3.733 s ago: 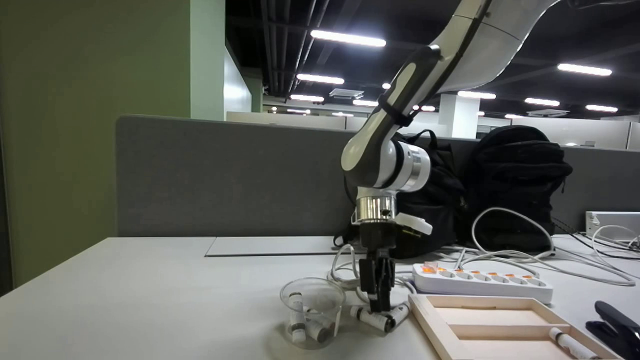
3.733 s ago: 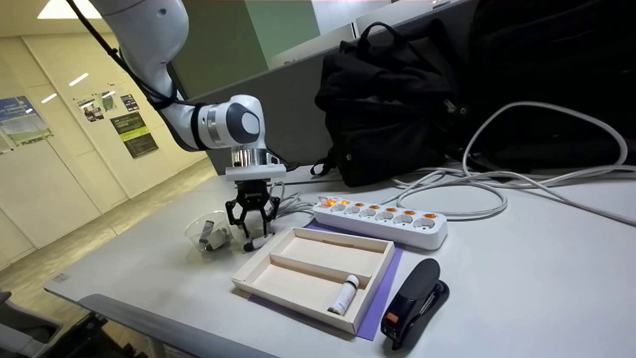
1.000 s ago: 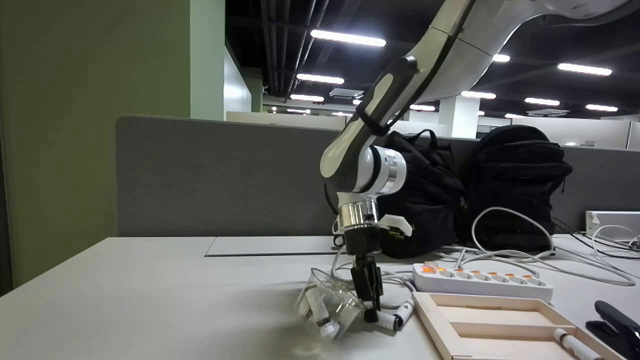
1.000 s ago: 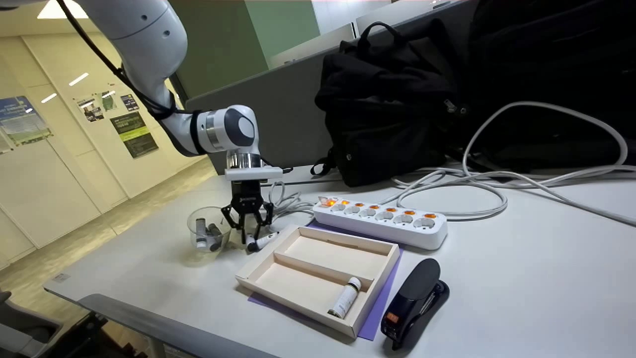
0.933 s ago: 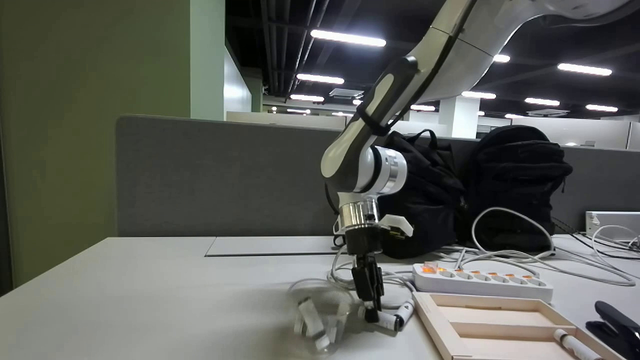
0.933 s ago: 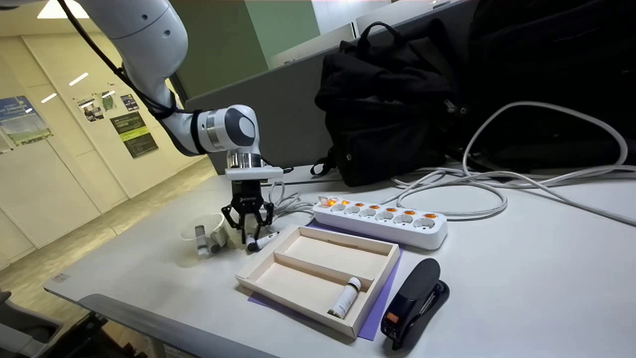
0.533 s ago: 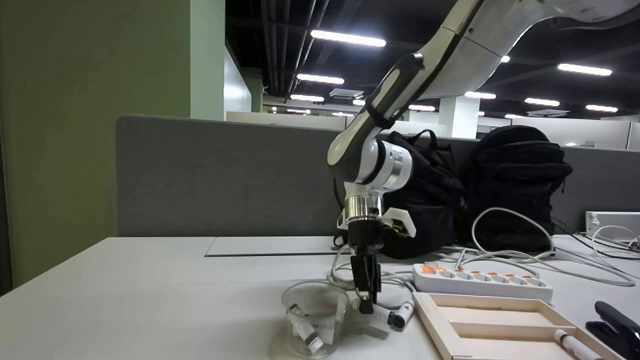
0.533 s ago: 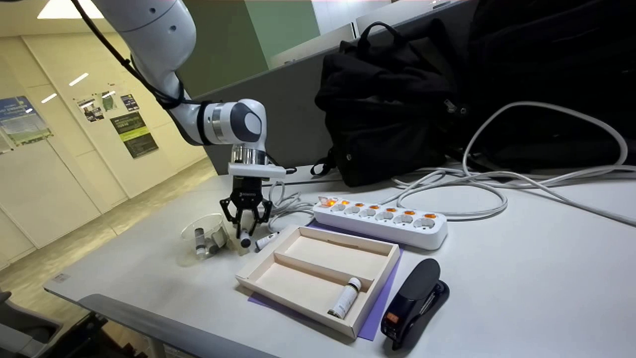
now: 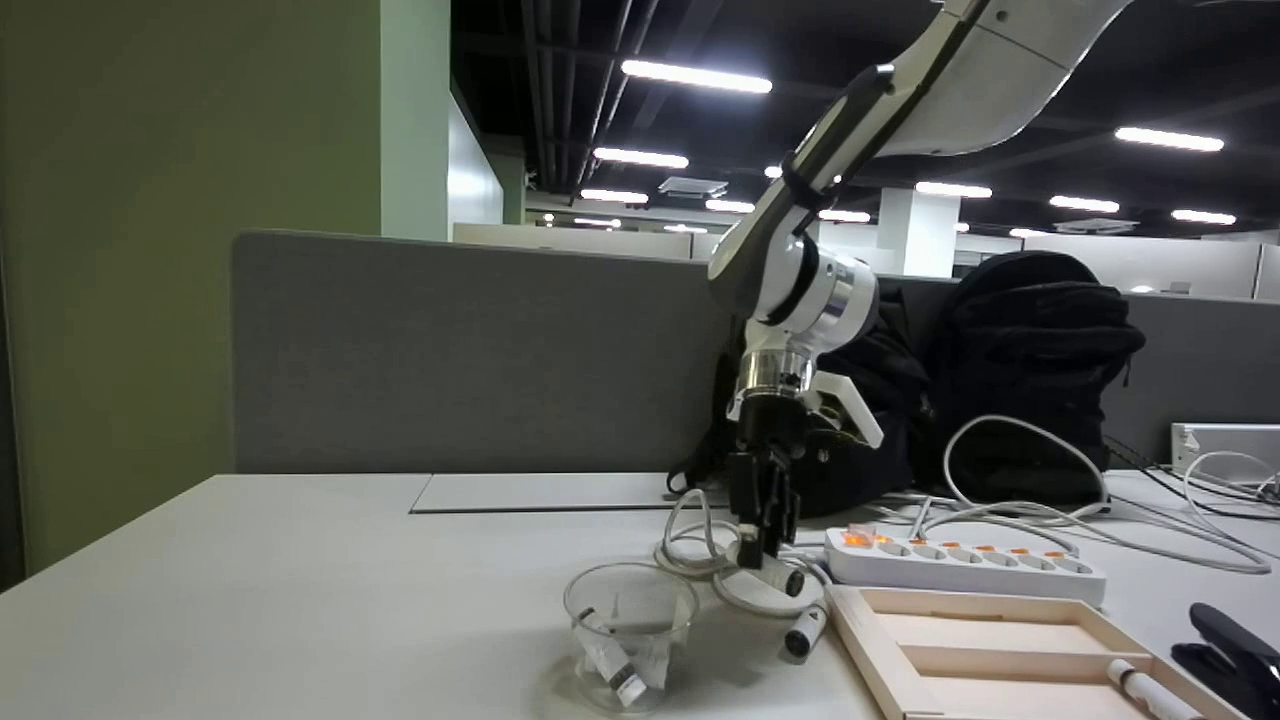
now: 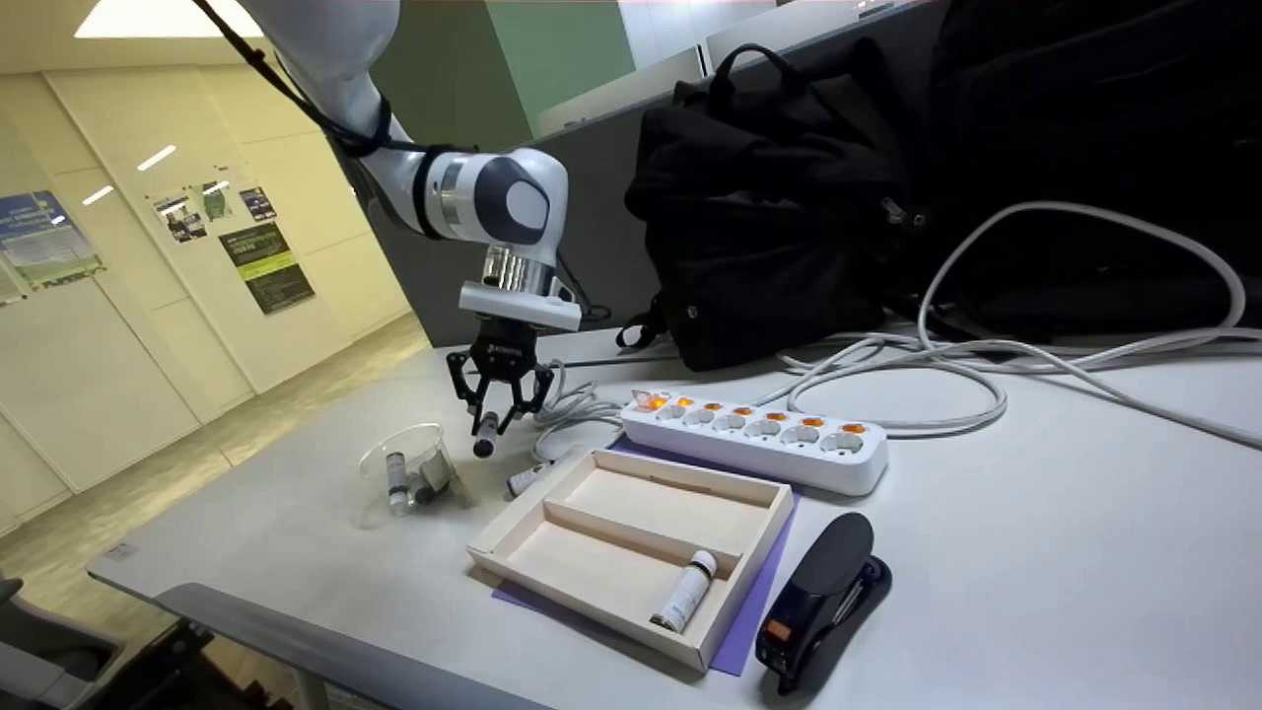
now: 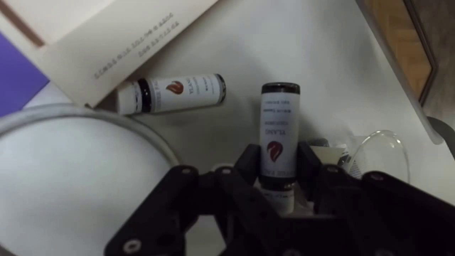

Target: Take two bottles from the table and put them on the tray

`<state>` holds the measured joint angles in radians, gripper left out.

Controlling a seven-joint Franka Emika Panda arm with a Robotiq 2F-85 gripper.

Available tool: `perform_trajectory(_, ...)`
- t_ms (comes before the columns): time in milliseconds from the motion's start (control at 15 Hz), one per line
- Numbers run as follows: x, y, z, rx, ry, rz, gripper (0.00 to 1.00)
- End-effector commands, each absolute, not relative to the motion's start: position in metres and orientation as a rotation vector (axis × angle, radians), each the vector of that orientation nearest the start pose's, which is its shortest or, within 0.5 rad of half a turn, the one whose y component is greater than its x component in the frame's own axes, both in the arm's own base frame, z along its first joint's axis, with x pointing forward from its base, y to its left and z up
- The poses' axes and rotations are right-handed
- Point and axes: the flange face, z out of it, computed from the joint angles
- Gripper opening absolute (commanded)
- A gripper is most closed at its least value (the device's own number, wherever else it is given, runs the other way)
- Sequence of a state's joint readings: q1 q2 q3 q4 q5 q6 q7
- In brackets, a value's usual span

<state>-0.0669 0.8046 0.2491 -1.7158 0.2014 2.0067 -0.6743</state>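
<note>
Okay, right up front in an exterior view, a black stapler [image 10: 823, 602] is being seen on the pale table [image 10: 996, 582], near the wooden tray [image 10: 592, 567]. A purple sheet [image 10: 743, 623] is being partly covered by the tray, which is being split in two by a divider [image 10: 641, 530]. In the nearer compartment a bottle [image 10: 685, 592] is being shown lying on its side, so yeah, one's being counted there.

Just past the tray's edge, a second bottle [image 11: 185, 93] is being seen flat on the table; whether it's being touched by the tray isn't being shown clearly. Near that one, a clear cup [image 9: 650, 631] is being shown standing upright, and a couple of small bottles [image 9: 608, 655] are being held in it.

A bit further back, a third bottle [image 11: 279, 135] is being gripped by the gripper [image 11: 279, 156], its fingers [image 11: 249, 161] being pressed against both sides toward the cap end. It's being held up clear of the table, kinda tilted, with the dark base lower.

Behind the tray, a white power strip [image 10: 754, 439] and loose cables [image 10: 1035, 206] are being seen. Two black backpacks [image 9: 1035, 380] are being backed by a grey partition [image 9: 470, 360].
</note>
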Motion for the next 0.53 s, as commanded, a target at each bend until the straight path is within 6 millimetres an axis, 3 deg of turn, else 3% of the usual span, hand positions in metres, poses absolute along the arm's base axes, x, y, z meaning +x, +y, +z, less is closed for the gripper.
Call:
perform_trajectory(0, 0.559, 0.081, 0.131, -2.515, -0.657, 0.562, 0.08)
perform_trajectory(467, 0.465, 0.010, 0.107, -2.562, -0.230, 0.673, 0.08)
